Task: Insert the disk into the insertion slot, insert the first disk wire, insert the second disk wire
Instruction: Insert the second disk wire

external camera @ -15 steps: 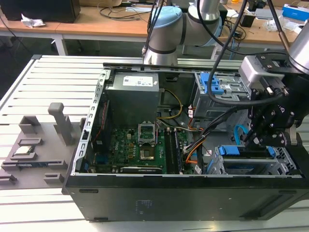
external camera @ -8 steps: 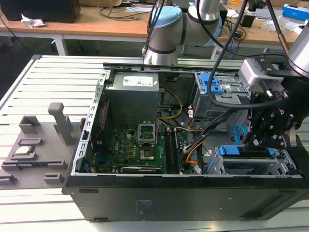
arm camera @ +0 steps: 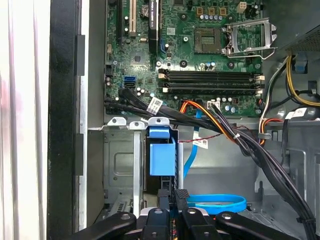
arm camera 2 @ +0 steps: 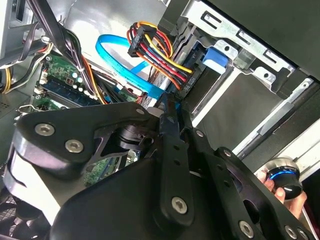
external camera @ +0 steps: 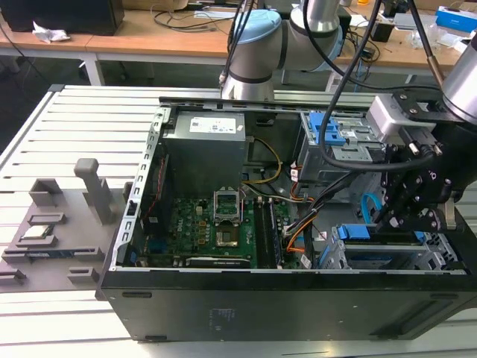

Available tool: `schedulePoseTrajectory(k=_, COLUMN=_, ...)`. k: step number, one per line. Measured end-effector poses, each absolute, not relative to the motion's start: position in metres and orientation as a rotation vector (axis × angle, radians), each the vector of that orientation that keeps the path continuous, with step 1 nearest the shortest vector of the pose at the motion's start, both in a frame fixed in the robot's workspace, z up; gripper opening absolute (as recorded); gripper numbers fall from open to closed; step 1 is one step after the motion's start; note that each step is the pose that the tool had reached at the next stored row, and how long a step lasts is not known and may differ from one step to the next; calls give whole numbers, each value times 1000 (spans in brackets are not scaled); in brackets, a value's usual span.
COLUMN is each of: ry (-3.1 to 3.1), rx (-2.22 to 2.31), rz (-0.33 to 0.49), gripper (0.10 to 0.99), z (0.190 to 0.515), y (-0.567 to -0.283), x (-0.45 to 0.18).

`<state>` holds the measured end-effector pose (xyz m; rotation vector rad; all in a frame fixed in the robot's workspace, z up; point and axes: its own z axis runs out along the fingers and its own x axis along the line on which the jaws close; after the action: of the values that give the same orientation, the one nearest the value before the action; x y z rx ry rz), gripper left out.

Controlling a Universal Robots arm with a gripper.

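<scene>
While the open computer case [external camera: 223,298] lies on its side on the slatted table [external camera: 67,127], the black gripper [external camera: 406,216] hangs low over the drive cage [external camera: 387,257] at the exterior view's right, near the case's front corner. Its fingers [arm camera: 172,200] are drawn nearly together, with a small dark connector pinched between the tips, so far as the first wrist view lets one judge. Directly ahead of those tips sits the disk [arm camera: 161,155], its bright blue carrier already seated in the insertion slot [arm camera: 120,165], close to but apart from the gripper.

In the second wrist view, a flat blue data cable [arm camera 2: 120,60] loops beside a bundle of red, yellow and black power wires [arm camera 2: 155,47] ending in a black plug just beyond the fingertip; the blue tab of the carrier [arm camera 2: 216,59] shows further along the cage. That view also catches a person's hand [arm camera 2: 287,192] on a round knob at the edge. From the first wrist view comes the green motherboard [arm camera: 190,55], and the exterior view adds the grey power supply [external camera: 205,149] and a second drive box with a blue latch [external camera: 339,142].
</scene>
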<state>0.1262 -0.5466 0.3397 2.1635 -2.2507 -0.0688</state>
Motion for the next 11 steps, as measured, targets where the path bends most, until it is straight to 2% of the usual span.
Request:
schedulePoseTrajectory(k=2, ry=-2250, rx=2163, rz=-68, gripper=173, z=340, y=-547, x=126)
schedulePoseTrajectory(k=3, ry=-2250, rx=2163, rz=-68, gripper=239, z=340, y=-546, x=126)
schedulePoseTrajectory(k=7, ry=-2250, rx=2163, rz=-68, gripper=239, z=364, y=-541, x=126)
schedulePoseTrajectory(k=8, ry=-2250, rx=2163, rz=-68, gripper=224, z=371, y=-538, x=126)
schedulePoseTrajectory(k=10, ry=-2250, rx=2163, rz=-68, gripper=106, z=379, y=-535, x=126)
schedulePoseTrajectory(k=11, ry=-2250, rx=2163, rz=-68, gripper=106, z=397, y=-533, x=126)
